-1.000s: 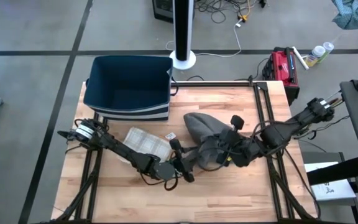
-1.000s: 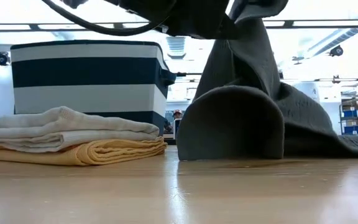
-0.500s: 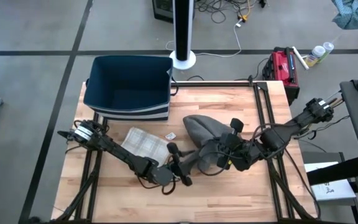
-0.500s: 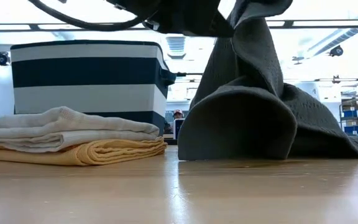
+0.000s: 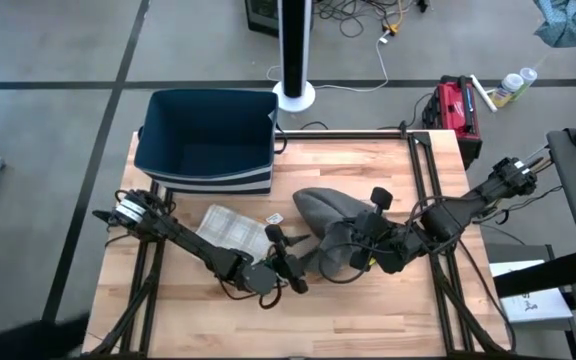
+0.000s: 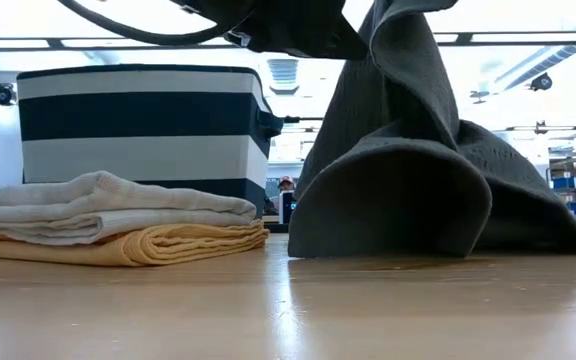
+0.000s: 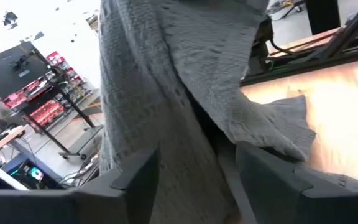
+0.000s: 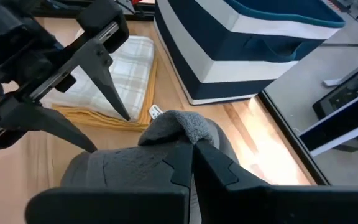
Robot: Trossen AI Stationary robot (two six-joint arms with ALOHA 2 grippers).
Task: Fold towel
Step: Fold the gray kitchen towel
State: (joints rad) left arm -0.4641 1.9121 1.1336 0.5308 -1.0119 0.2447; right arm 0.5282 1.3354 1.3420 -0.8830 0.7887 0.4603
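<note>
A grey towel lies bunched at the table's middle. One part of it is drawn up in the low view, and its lower folds rest on the wood. My right gripper is shut on it, coming in from the table's right. My left gripper stands open just left of the raised cloth. In the left wrist view the hanging towel shows between its spread fingers. My right gripper pinches a bunched fold of the towel between its two fingers, slanting down from the table's right side. The cloth bulges out past the fingertips. The towel hangs below the hold, and its lower folds rest on the table. My left gripper may touch the cloth; I cannot tell.
A navy and white striped basket stands at the far left of the table. A stack of folded towels, cream on yellow, lies in front of it, with a small tag beside it. There is bare wood along the near edge.
The towel's hanging fold has swung and spread wider along the table, while its upper part has stayed in my right gripper.
</note>
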